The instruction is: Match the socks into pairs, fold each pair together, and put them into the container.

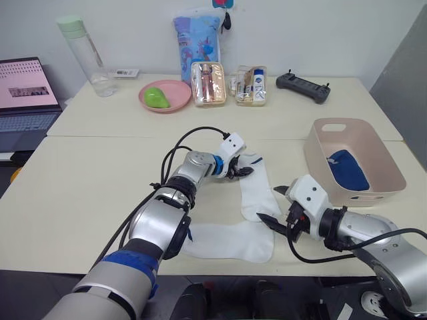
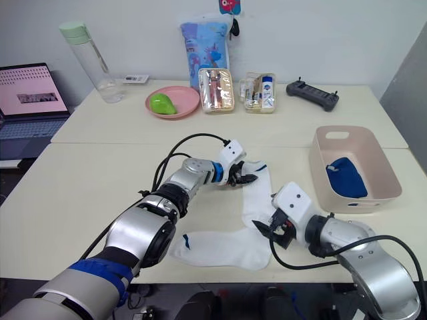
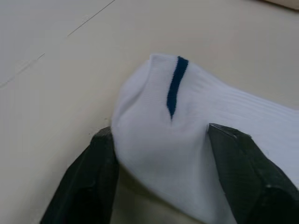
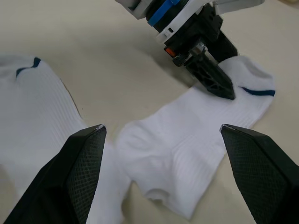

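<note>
Two white socks lie on the table. One white sock (image 1: pixel 255 193) runs away from me, and its cuff with a dark blue mark (image 3: pixel 175 86) is bunched between the fingers of my left gripper (image 1: pixel 241 171), which is closing on it. The other white sock (image 1: pixel 230 241) lies flat near the front edge. My right gripper (image 1: pixel 277 205) hovers open just above the first sock's toe end (image 4: pixel 177 149), holding nothing. The pale pink container (image 1: pixel 390 160) stands to the right with a blue sock (image 1: pixel 348 170) inside.
Along the back of the table stand a clear bottle (image 1: pixel 85 57), a round pink bowl (image 1: pixel 180 93) holding a green object, two clear pouches (image 1: pixel 208 85), a blue bag (image 1: pixel 198 37) and a black controller (image 1: pixel 303 87). A laptop (image 1: pixel 23 93) sits far left.
</note>
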`<state>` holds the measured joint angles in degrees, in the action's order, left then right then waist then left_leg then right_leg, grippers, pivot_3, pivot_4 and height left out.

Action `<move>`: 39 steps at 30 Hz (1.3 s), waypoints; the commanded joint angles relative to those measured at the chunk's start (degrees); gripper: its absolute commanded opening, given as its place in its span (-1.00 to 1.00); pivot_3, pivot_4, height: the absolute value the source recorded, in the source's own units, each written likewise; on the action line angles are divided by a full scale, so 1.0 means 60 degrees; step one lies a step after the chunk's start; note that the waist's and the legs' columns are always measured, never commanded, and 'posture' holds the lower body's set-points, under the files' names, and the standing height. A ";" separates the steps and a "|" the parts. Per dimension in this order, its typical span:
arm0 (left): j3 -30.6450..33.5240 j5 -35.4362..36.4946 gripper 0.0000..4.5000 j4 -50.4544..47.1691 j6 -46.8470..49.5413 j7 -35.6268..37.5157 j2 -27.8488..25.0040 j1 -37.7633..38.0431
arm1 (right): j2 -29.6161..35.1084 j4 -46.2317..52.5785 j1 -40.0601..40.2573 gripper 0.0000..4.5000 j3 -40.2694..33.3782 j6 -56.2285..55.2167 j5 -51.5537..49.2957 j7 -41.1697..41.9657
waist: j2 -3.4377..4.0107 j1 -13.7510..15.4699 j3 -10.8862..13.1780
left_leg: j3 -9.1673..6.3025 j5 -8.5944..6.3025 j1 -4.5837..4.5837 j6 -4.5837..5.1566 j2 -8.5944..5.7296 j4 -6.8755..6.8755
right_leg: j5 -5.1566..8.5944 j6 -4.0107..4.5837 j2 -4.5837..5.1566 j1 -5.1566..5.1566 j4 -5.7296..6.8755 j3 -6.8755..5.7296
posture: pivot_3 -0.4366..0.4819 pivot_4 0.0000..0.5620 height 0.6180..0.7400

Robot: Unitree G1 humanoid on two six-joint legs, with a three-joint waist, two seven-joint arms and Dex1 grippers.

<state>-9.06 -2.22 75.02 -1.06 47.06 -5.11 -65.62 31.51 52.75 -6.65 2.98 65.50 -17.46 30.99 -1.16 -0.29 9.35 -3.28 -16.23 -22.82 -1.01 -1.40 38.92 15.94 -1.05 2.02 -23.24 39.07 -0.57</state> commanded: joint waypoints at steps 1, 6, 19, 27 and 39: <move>0.0373 0.0025 -0.26 -0.0099 -0.0046 0.0151 -0.0093 -0.0354 | -0.0209 0.0433 0.0102 0.87 -0.0414 0.0590 -0.0392 -0.0343 | 0.0000 -0.0001 0.0000 | -0.0002 0.0000 0.0000 0.0000 0.0000 0.0000 | 0.0000 0.0000 0.0000 0.0000 0.0000 -0.0002 | -0.05 -0.47 0.88; 0.0997 0.0298 -0.97 -0.0328 0.0201 0.0236 -0.0351 -0.0422 | -0.0494 0.0447 0.0188 0.87 -0.0766 0.1429 -0.0993 -0.0456 | 0.0000 -0.0011 0.0000 | -0.0002 0.0000 0.0000 0.0001 -0.0001 0.0000 | 0.0000 0.0000 -0.0005 0.0000 0.0000 -0.0003 | -0.05 -0.47 0.88; 0.2895 0.2617 -0.99 -0.7791 0.5234 -0.0281 -0.2046 0.3826 | -0.0948 -0.0570 -0.0486 0.87 -0.0215 0.1128 -0.1394 -0.0879 | 0.0011 -0.0252 -0.0006 | -0.0027 0.0002 0.0004 -0.0004 0.0017 -0.0003 | 0.0000 0.0002 -0.0004 -0.0002 0.0007 0.0023 | -0.05 -0.47 0.88; 0.3864 0.3709 -0.99 -1.3141 0.8100 -0.2295 -0.2043 0.7439 | -0.0953 -0.1534 -0.1151 0.87 0.0426 0.0365 -0.1397 -0.0908 | 0.0013 -0.0208 -0.0013 | -0.0037 0.0008 0.0006 -0.0014 0.0007 0.0000 | -0.0001 0.0004 0.0011 0.0009 0.0005 0.0026 | -0.05 -0.47 0.88; 0.4489 0.4435 0.10 -1.3767 0.7794 -0.1788 -0.3988 0.8213 | -0.1137 -0.2532 -0.1612 0.87 0.1349 -0.0782 -0.1084 -0.1143 | 0.0013 -0.0197 -0.0015 | -0.0043 0.0008 0.0011 -0.0014 0.0009 -0.0009 | -0.0001 0.0006 0.0006 0.0008 0.0006 0.0015 | -0.05 -0.47 0.88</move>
<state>16.89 23.88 -7.63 48.12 35.58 -28.53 -15.38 25.11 37.07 -15.07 11.08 62.66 -24.22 24.71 -1.08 -1.47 9.26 -3.52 -16.19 -22.75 -1.09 -1.35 38.87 15.93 -1.01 2.06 -23.18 39.09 -0.47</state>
